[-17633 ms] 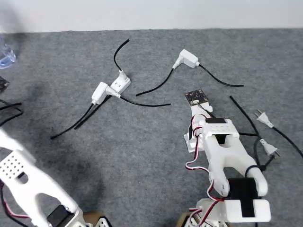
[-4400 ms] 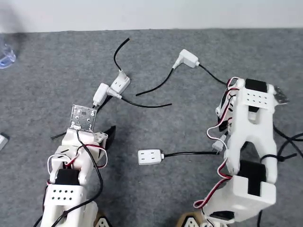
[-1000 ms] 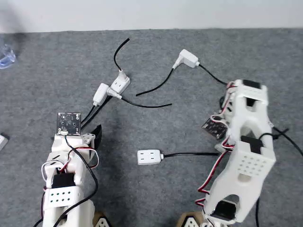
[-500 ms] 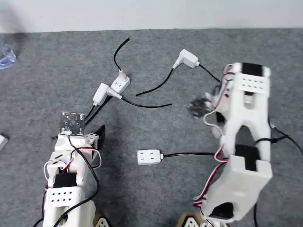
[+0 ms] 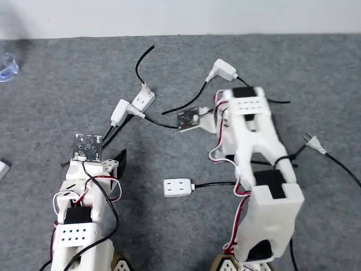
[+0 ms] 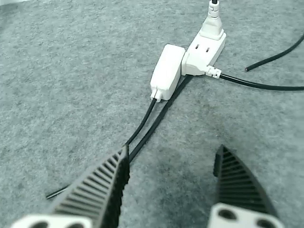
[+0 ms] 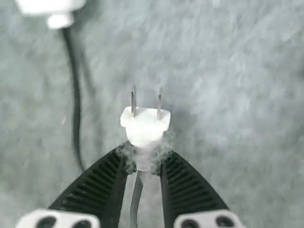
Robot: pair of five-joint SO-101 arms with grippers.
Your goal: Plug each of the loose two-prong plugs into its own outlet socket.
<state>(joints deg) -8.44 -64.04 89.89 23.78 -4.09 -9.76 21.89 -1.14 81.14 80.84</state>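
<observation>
Left fingers: I read the left gripper (image 6: 171,178) as wide apart, its fingers (image 6: 107,183) holding nothing. In the high view it sits at lower left (image 5: 115,161).
Right fingers: the right gripper (image 7: 145,159) is clamped on a held plug (image 7: 145,124), gripped at the neck, with both prongs pointing away from the fingers above the grey counter (image 5: 56,84).
Right arm: I see it right of centre in the high view, stretched up-frame toward the middle.
Loose plug: the loose plug (image 5: 315,142) lies on the counter near the right edge, and its black cord trails to the lower right.
Free socket: the free socket (image 5: 177,187) lies low in the centre between the two arms. Its cord runs right, under the right arm.
Upper socket: the upper socket (image 5: 224,70) is at upper centre with a cord at each end.
Left socket: the left socket (image 5: 144,100), upper left of centre, has a plug seated in it and touches a white block (image 5: 119,111). My left wrist view shows both ahead of the fingers.
</observation>
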